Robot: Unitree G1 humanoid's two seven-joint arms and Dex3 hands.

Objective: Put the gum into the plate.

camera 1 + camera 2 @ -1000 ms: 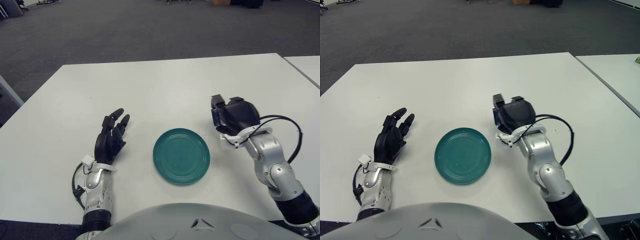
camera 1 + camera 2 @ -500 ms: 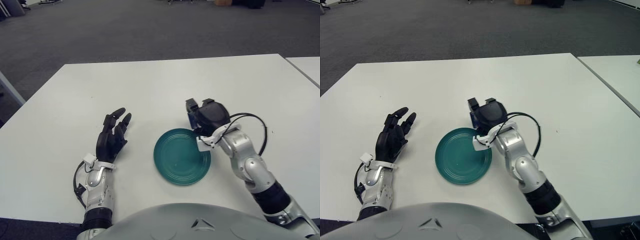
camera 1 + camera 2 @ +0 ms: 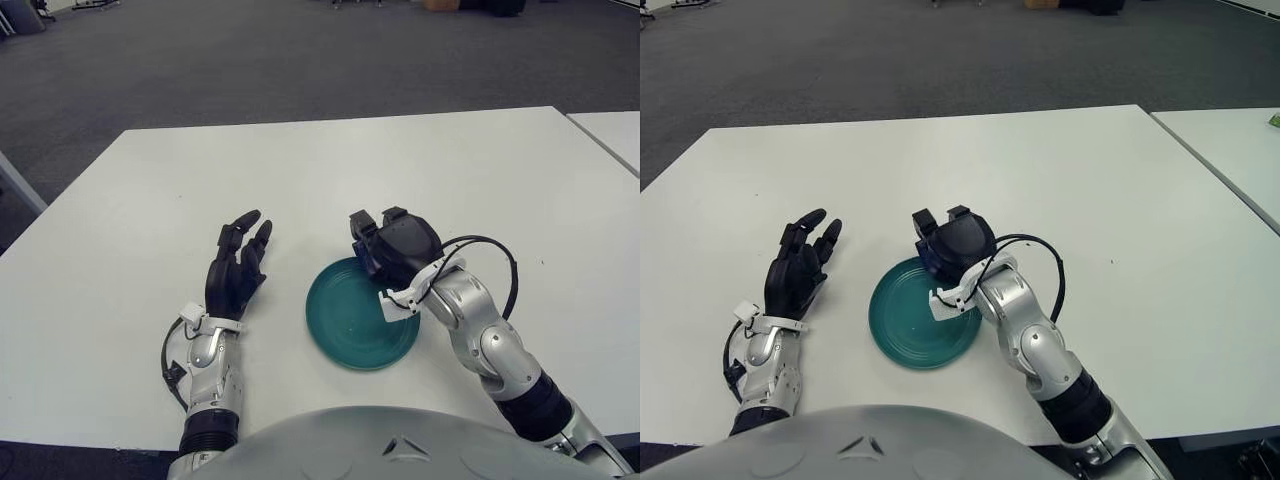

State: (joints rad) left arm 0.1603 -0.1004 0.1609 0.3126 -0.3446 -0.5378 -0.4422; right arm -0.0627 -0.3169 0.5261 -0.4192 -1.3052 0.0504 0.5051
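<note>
A teal plate [image 3: 345, 330] lies on the white table [image 3: 300, 170] near its front edge. My right hand [image 3: 392, 243] hovers over the plate's far right rim, fingers curled around a small blue gum pack [image 3: 926, 256]. Only a sliver of the pack shows between the fingers. My left hand [image 3: 238, 266] hovers above the table to the left of the plate, fingers spread and empty.
A black cable [image 3: 495, 250] loops off my right wrist above the table. A second white table [image 3: 612, 130] stands at the far right, across a narrow gap. Grey carpet lies beyond the table's far edge.
My right hand has carried the gum pack leftward, from the table right of the plate to above the plate's far right rim. My left hand has barely moved.
</note>
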